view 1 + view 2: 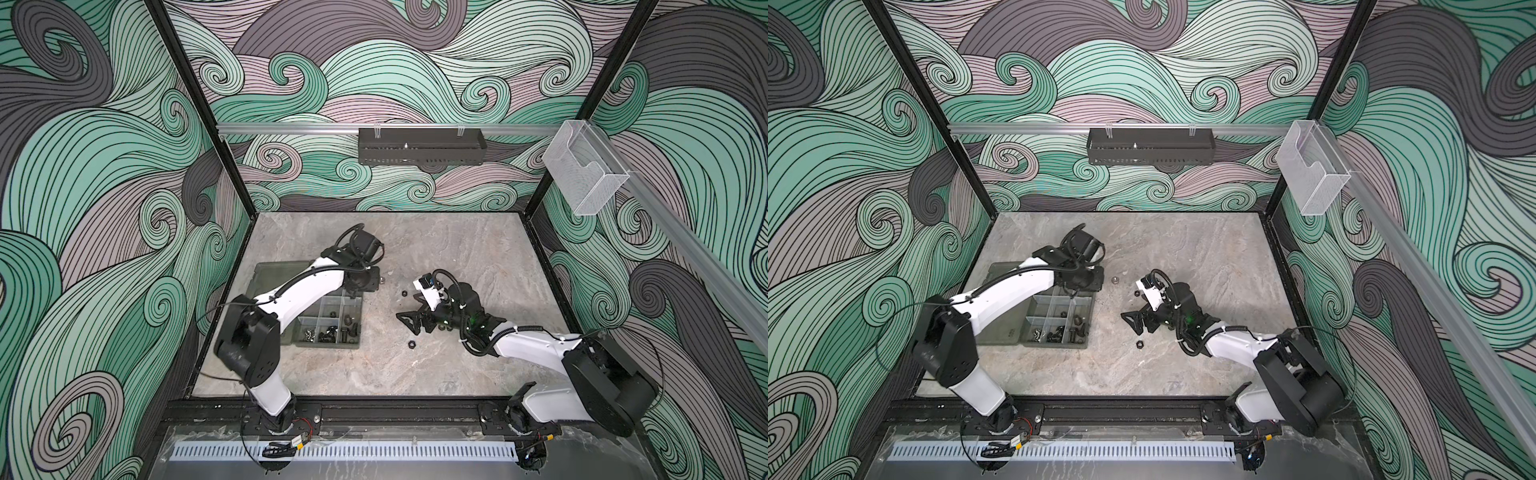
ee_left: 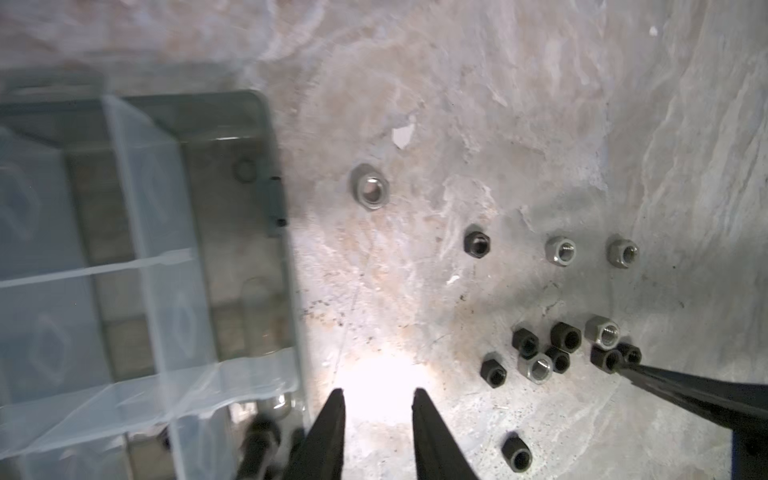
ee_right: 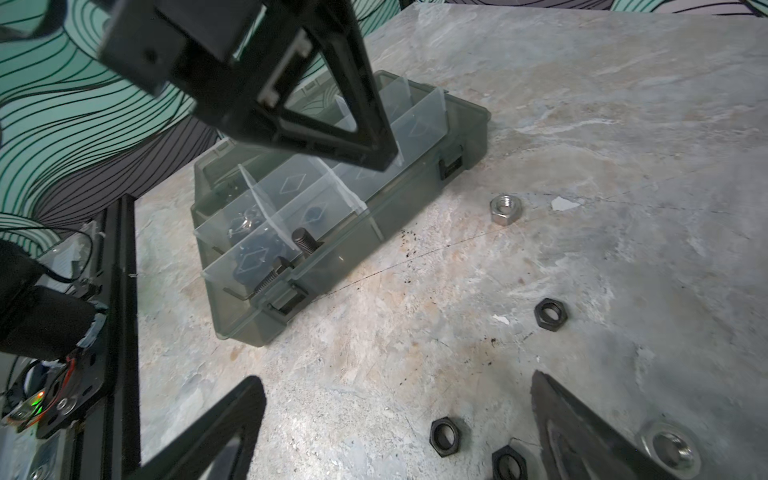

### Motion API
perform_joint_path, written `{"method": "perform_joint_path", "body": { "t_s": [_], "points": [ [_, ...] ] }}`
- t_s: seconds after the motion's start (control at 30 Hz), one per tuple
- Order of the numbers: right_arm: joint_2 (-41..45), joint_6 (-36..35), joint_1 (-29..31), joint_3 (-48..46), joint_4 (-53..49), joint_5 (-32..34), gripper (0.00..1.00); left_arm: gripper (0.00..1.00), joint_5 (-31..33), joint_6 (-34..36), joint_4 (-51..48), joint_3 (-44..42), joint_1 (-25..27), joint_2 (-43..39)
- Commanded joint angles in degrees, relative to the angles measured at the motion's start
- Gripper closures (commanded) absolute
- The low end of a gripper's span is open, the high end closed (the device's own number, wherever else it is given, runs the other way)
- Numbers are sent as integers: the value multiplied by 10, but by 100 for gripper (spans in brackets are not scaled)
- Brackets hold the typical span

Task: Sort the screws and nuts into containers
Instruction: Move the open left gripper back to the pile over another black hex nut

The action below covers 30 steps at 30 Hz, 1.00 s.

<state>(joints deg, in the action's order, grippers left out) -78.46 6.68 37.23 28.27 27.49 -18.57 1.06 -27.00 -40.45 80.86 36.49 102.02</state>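
Left pincer [image 2: 378, 399] hangs slightly spread and empty just beside the box [image 2: 224, 216]. Right pincer [image 3: 395, 378] gapes wide over loose nuts [image 2: 565, 336] on the table [image 2: 457, 104]. The screws [image 3: 302, 243] sit in a corner compartment. Risks from here: both pincers could bump over that tight cluster, a jaw might scatter neighbours, or the silver nut [image 2: 370, 193] could land among screws.

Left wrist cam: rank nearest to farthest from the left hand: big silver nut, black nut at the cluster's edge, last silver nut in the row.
From the left hand:
1. Black nut, at the edge of the cluster.
2. Big silver nut, beside the organizer box.
3. Silver nut, beyond the cluster, farthest from the box.
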Motion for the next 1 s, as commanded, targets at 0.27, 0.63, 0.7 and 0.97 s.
{"method": "perform_joint_path", "body": {
  "t_s": [0.27,0.63,0.7,0.97],
  "points": [
    [80,8,-15,-29,-27,131,1,66,-24,-12,-1,131,40,183],
    [66,12,-26,-22,-22,99,1,65,-35,12,17,184,51,250],
    [71,8,-27,-23,-24,102,1,65,-35,7,15,193,51,261],
    [64,8,-29,-24,-15,93,1,65,-27,-17,14,208,51,290]
  ]
}}
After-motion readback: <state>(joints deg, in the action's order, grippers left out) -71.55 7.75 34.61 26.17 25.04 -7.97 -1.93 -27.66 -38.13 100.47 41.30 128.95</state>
